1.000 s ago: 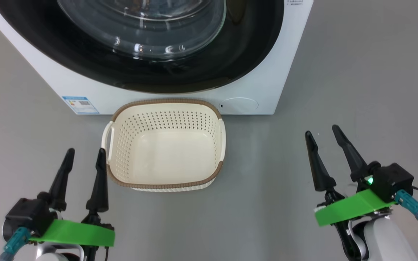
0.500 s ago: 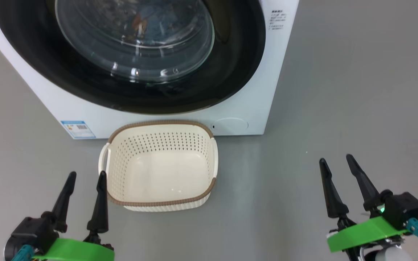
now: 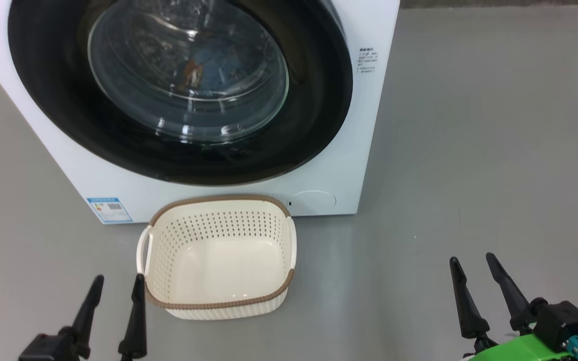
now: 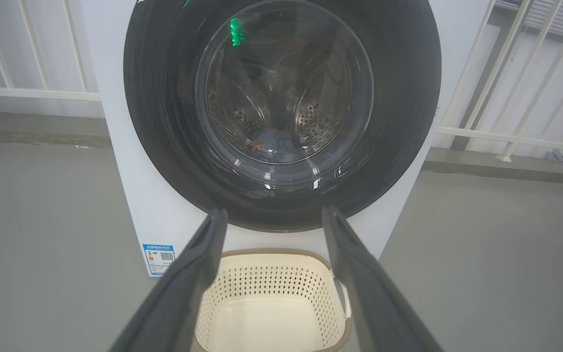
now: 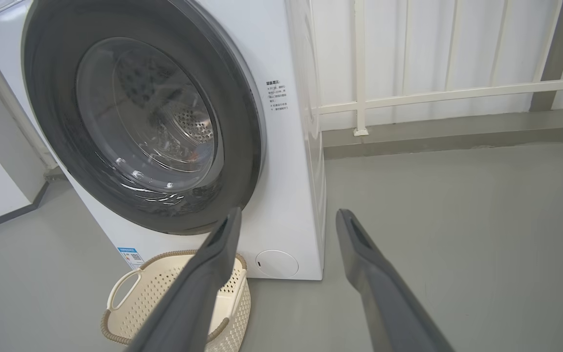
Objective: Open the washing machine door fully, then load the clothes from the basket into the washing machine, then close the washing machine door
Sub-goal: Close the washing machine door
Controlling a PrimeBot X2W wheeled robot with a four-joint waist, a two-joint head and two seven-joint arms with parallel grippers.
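Evidently, with the clothes (image 3: 203,67) showing blue behind the shut washing machine door (image 3: 289,145) at upper left and the basket (image 3: 219,199) bare at lower centre, just before the washing machine (image 3: 364,150), the left gripper (image 3: 119,276) and right gripper (image 3: 472,257) hang spread and empty at the bottom corners, the job apparently finished.

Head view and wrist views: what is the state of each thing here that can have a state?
washing machine door: shut against the washing machine.
clothes: inside, visible through the door's glass.
basket: empty, upright on the floor.
left hand: open, holding nothing.
right hand: open, holding nothing.
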